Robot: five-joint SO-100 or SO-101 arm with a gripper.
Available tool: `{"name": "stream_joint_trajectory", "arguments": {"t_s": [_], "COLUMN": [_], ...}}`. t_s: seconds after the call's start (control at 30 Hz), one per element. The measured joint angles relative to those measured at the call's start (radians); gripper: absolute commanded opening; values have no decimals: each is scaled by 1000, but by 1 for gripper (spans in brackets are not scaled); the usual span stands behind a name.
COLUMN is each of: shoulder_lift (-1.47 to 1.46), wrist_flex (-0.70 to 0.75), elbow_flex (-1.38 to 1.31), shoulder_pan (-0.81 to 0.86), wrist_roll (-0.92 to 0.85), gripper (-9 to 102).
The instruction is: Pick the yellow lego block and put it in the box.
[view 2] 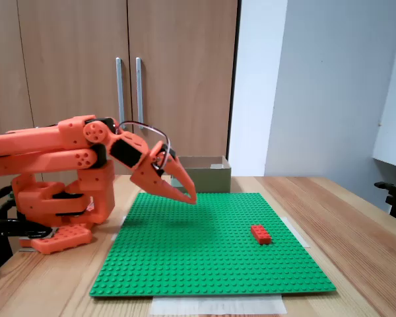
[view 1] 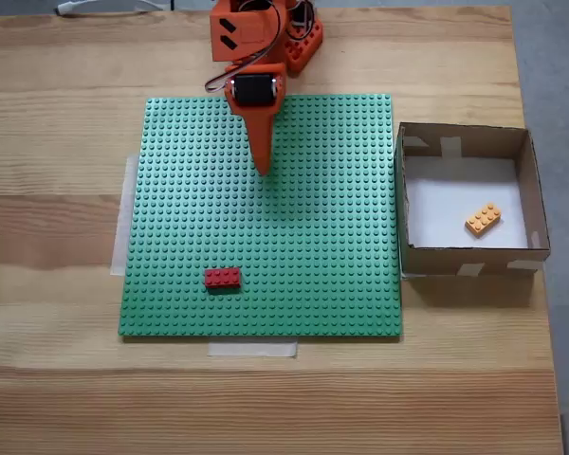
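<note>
The yellow lego block (view 1: pixel 483 219) lies tilted on the white bottom of the box (view 1: pixel 465 256), toward its right side. From the side, the box (view 2: pixel 204 177) stands behind the green baseplate and its inside is hidden. My orange gripper (view 1: pixel 262 169) hovers over the upper middle of the baseplate, well left of the box. Its fingers point down and forward, and the gripper (view 2: pixel 190 197) is shut with nothing held.
A red brick (view 1: pixel 222 278) sits on the green baseplate (view 1: pixel 341 284) near its front left; in the side view the red brick (view 2: pixel 261 234) is right of my gripper. The arm's base (view 2: pixel 59 205) stands at the table's back edge.
</note>
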Motion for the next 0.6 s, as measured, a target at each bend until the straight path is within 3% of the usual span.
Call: {"name": "stream_joint_trajectory", "arguments": {"t_s": [0.6], "shoulder_lift": [-9], "wrist_flex": [17], "elbow_flex": [8], "shoulder_pan": [0], "wrist_roll": [-18], "gripper": [-1]}}
